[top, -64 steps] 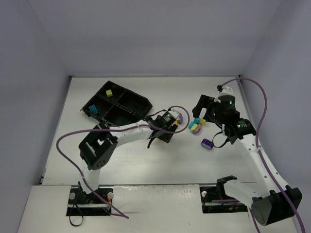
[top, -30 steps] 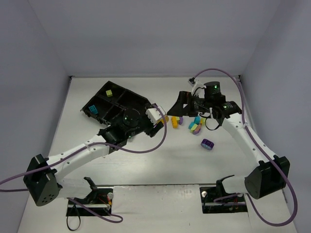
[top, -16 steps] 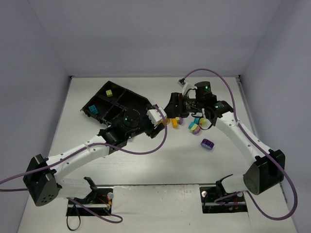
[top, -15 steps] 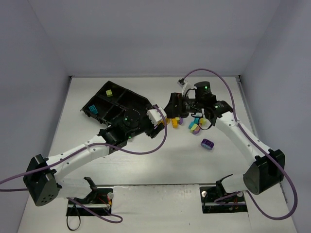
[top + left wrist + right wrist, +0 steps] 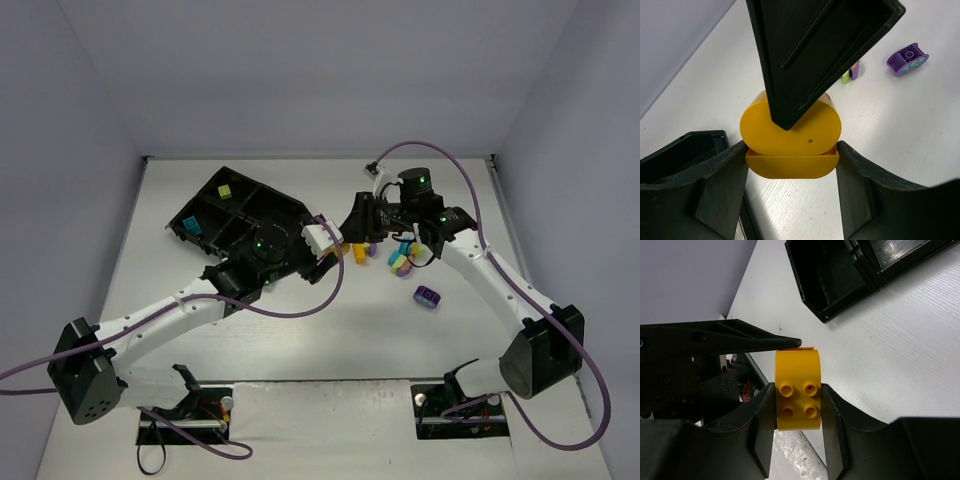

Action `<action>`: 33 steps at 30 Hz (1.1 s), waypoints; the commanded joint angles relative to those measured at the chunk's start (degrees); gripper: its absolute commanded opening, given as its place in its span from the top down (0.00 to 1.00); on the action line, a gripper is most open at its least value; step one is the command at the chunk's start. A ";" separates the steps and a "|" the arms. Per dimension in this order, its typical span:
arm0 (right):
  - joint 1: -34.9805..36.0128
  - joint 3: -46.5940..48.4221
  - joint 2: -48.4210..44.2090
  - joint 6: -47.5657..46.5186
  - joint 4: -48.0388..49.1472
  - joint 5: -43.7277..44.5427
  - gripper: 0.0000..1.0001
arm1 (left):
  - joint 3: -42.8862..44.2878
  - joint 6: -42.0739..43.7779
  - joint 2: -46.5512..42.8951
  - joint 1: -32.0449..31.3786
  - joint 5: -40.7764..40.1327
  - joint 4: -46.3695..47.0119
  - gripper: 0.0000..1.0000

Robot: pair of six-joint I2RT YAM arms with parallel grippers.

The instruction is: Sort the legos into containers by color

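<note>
Studs on yellow brick (image 5: 798, 375) face camera; length runs along right tool (image 5: 798, 389).

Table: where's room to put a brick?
Bare: the wide near table, nearer than the purple brick; the far strip beside the tray. Crowded: mid-table, where left gripper and right gripper hold a yellow brick by loose bricks.

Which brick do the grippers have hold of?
The orange-yellow rounded plastic brick, gripped by both the left gripper and the right gripper; the purple plastic brick lies untouched.
</note>
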 commanded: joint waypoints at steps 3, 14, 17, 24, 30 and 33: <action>0.76 1.45 -0.20 -0.30 3.63 -1.17 1.00 | 2.63 -0.37 -0.42 0.54 2.43 4.63 0.69; -2.14 4.53 -2.49 -2.67 3.72 2.52 1.00 | -1.94 -4.41 -2.27 4.76 7.26 4.02 0.76; -2.93 4.61 -2.75 -2.50 3.80 2.87 1.00 | -2.73 -4.50 -2.27 5.11 7.71 3.84 0.76; -5.92 4.70 -3.72 -2.32 3.89 2.26 1.00 | -3.79 -5.12 -2.27 5.11 8.15 3.32 0.76; -7.41 4.09 -4.77 -2.58 4.07 3.48 1.00 | -3.96 -5.29 -2.53 5.81 4.12 3.40 0.77; -7.94 3.21 -5.30 -2.94 3.98 5.07 1.00 | -2.47 -6.34 -1.31 8.52 -1.06 3.58 0.76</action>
